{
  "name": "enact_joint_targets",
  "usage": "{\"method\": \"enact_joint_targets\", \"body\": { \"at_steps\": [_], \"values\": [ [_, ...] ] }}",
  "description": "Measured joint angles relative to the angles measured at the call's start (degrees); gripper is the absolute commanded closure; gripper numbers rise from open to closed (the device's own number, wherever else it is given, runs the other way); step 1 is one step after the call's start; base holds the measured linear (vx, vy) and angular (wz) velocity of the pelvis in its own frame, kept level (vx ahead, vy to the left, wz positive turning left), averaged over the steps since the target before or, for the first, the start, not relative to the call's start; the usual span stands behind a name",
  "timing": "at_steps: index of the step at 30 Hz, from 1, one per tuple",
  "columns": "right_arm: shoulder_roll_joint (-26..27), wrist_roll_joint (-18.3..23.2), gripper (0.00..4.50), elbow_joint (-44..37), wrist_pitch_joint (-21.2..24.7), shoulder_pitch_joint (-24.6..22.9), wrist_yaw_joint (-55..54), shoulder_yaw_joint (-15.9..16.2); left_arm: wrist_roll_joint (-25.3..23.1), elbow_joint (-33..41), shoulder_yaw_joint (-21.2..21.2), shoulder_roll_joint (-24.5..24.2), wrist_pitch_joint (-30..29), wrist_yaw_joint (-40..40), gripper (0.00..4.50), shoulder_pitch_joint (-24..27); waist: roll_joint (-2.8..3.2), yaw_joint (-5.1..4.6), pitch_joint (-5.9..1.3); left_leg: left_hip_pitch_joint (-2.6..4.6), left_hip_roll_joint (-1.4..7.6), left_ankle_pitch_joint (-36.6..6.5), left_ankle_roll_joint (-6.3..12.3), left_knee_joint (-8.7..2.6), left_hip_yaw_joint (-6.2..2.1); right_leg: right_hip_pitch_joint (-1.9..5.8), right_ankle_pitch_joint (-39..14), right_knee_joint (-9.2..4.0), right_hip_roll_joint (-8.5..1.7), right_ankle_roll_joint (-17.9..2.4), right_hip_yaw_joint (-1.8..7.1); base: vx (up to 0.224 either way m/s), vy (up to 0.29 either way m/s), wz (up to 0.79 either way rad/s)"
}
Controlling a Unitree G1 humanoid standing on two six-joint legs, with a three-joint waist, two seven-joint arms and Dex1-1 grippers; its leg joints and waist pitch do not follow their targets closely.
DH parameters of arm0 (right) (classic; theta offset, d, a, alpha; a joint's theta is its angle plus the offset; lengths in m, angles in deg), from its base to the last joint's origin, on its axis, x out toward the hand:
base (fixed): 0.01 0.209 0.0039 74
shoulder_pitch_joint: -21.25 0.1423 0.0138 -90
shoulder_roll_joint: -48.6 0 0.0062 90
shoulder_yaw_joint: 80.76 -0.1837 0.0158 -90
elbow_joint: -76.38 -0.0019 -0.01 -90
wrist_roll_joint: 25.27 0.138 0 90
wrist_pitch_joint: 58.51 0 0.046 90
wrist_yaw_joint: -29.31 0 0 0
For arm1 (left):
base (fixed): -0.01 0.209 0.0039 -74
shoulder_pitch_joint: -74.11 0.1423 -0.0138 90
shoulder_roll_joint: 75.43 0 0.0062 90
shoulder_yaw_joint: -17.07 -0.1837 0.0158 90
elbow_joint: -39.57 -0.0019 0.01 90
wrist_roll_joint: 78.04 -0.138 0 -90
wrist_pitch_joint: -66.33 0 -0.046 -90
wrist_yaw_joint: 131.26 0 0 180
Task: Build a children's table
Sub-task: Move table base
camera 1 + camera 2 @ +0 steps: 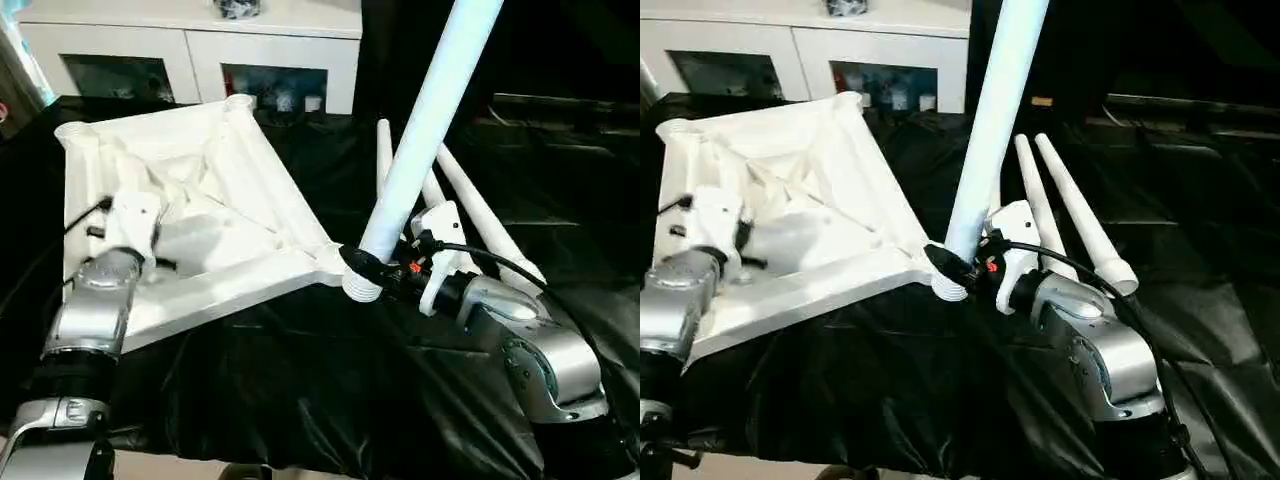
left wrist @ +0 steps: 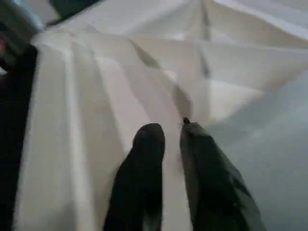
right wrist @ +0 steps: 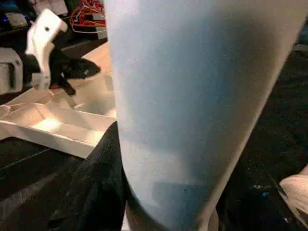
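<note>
Tabletop: upper left of frame, underside up on black cloth, exposing corner sockets for legs.
Leg: centre, near upright, threaded end at the nearest corner; right gripper pinches its base.
Spare legs: centre right, lying ready.
Left gripper: over the ribs, jaws slightly apart, empty.
Writing: none legible.
</note>
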Motion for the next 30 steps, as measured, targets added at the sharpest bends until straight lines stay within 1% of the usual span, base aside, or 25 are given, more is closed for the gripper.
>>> {"method": "enact_joint_targets", "body": {
  "at_steps": [1,2,4,5,6,7,8,9,11,12,13,15,16,18,19,22,24,30],
  "values": [
    [-0.02,0.00,2.59,0.00,0.00,0.00,0.01,-0.01,-0.18,0.40,0.09,-0.13,-0.03,-0.16,3.43,0.27,0.00,-0.07,0.00,0.00,0.00,0.00,0.00,0.00,0.00,0.00,0.00,0.00,0.00,0.00,0.00,0.000,0.000,0.00],
    [-0.05,0.00,2.59,0.00,0.00,0.00,0.02,-0.02,-0.38,1.35,0.15,-0.53,-0.02,-0.18,3.21,1.02,0.00,-0.20,0.00,0.00,0.00,0.00,0.00,0.00,0.00,0.00,0.00,0.00,0.00,0.00,0.00,0.000,0.000,0.00],
    [-0.09,0.01,2.59,0.00,0.00,0.00,0.10,-0.09,-0.72,3.24,0.03,-1.28,0.35,0.32,3.14,2.33,-0.05,-0.32,0.01,-0.02,0.01,0.00,0.00,0.00,0.00,-0.01,-0.01,-0.02,0.00,0.01,0.00,0.000,0.000,0.00],
    [-0.25,0.01,2.59,0.00,0.00,0.00,0.14,-0.13,-0.69,4.19,-0.03,-1.38,0.85,0.92,2.98,2.62,-0.08,-0.33,0.02,-0.02,0.00,0.00,0.00,0.00,0.00,-0.01,-0.01,-0.02,0.00,0.01,0.00,0.000,0.000,0.00],
    [-0.52,0.01,2.59,0.01,0.00,0.01,0.24,-0.18,-0.41,6.11,-0.44,-1.43,1.96,2.38,2.98,2.95,-0.14,-0.24,0.01,-0.04,0.00,0.00,0.00,0.00,0.01,0.00,-0.01,-0.04,0.00,0.01,0.00,0.000,0.000,0.00],
    [-0.51,0.01,2.59,0.01,0.00,0.05,0.27,-0.19,0.13,7.52,-0.90,-1.38,2.68,3.50,2.77,3.06,-0.20,-0.09,-0.01,-0.04,0.00,0.00,0.00,0.00,0.02,0.01,-0.02,-0.05,-0.01,0.02,0.01,0.000,0.000,0.00],
    [-0.48,0.03,2.59,0.01,0.00,0.11,0.27,-0.21,1.26,9.26,-1.34,-1.17,3.29,5.53,2.72,3.28,-0.24,0.07,-0.02,-0.04,0.00,0.00,0.00,0.00,0.04,0.01,-0.02,-0.05,-0.01,0.02,0.02,0.000,0.000,0.00],
    [-0.48,0.03,2.59,0.08,0.00,0.16,0.19,-0.35,3.92,12.23,-1.92,-0.07,3.74,9.36,2.72,3.63,-0.32,0.35,-0.05,-0.04,-0.01,0.00,0.00,0.00,0.09,0.02,-0.02,-0.06,-0.05,0.02,0.05,0.000,0.000,0.00],
    [-0.22,0.05,2.59,0.25,0.00,0.51,-0.19,-0.64,8.68,17.89,-4.81,1.88,3.05,16.83,2.71,4.94,-0.40,0.59,-0.09,-0.04,-0.01,0.00,0.01,0.00,0.21,0.03,-0.04,-0.06,-0.10,0.05,0.15,0.000,0.000,0.00],
    [0.09,0.04,2.59,0.39,-0.01,0.85,-0.56,-0.85,10.88,21.19,-8.54,2.62,2.41,21.30,2.70,6.05,-0.44,0.51,-0.10,-0.04,-0.02,0.00,0.01,0.00,0.29,0.03,-0.08,-0.06,-0.10,0.11,0.23,0.000,0.000,0.00],
    [0.17,0.04,2.59,0.44,-0.01,1.14,-0.78,-0.87,11.88,22.58,-11.20,2.91,1.78,23.99,2.70,6.67,-0.45,0.39,-0.10,-0.03,-0.02,0.00,0.02,0.00,0.30,0.01,-0.09,-0.06,-0.10,0.14,0.25,0.000,0.000,0.00],
    [0.27,0.03,2.59,0.86,-0.02,1.72,-1.11,-1.01,12.07,23.01,-15.15,2.95,1.75,27.61,2.70,7.80,-0.50,-0.03,-0.08,-0.02,0.00,0.00,0.01,-0.04,0.30,-0.03,-0.13,-0.03,-0.07,0.21,0.22,0.000,0.000,0.00],
    [0.25,0.02,2.59,1.18,-0.03,1.79,-1.39,-1.48,11.89,22.43,-16.32,2.95,1.75,28.94,2.70,8.40,-0.54,-0.54,-0.06,-0.01,0.02,0.00,0.01,-0.07,0.29,-0.07,-0.20,-0.01,-0.02,0.33,0.21,0.000,0.000,0.00],
    [0.04,-0.05,2.59,1.85,-0.04,1.78,-1.88,-2.14,11.54,21.28,-16.85,2.89,1.73,30.08,2.70,8.55,-0.56,-1.20,-0.04,0.01,0.03,0.01,0.01,-0.15,0.26,-0.11,-0.20,0.01,0.02,0.36,0.18,0.000,0.000,0.00],
    [-0.01,-0.07,2.59,1.92,-0.04,1.78,-2.00,-2.44,11.50,21.02,-17.12,2.72,1.42,30.86,2.70,8.46,-0.56,-1.32,-0.04,0.03,0.03,0.01,0.00,-0.18,0.26,-0.12,-0.19,0.01,0.02,0.36,0.18,0.000,0.000,0.00],
    [-0.11,-0.08,2.59,1.91,-0.04,1.79,-2.17,-3.01,11.63,21.04,-18.71,0.78,-1.43,34.19,2.70,8.47,-0.55,-1.48,-0.04,0.06,0.03,0.01,0.00,-0.22,0.26,-0.11,-0.20,-0.01,0.02,0.37,0.20,0.000,0.000,0.00],
    [-0.37,-0.08,2.59,1.91,-0.03,1.79,-2.26,-3.30,11.38,20.62,-19.42,0.09,-2.80,34.60,2.70,8.40,-0.55,-1.37,-0.03,0.05,0.01,0.01,0.00,-0.21,0.28,-0.09,-0.20,-0.05,0.02,0.37,0.23,0.000,0.000,0.00],
    [-0.43,-0.06,2.59,1.88,-0.01,1.79,-2.36,-3.37,10.03,17.43,-19.70,-0.24,-2.94,34.58,2.70,6.88,-0.58,-1.16,-0.01,0.05,0.00,0.01,0.00,-0.21,0.29,-0.07,-0.22,-0.07,0.01,0.39,0.25,0.000,0.000,0.00]
  ]
}}
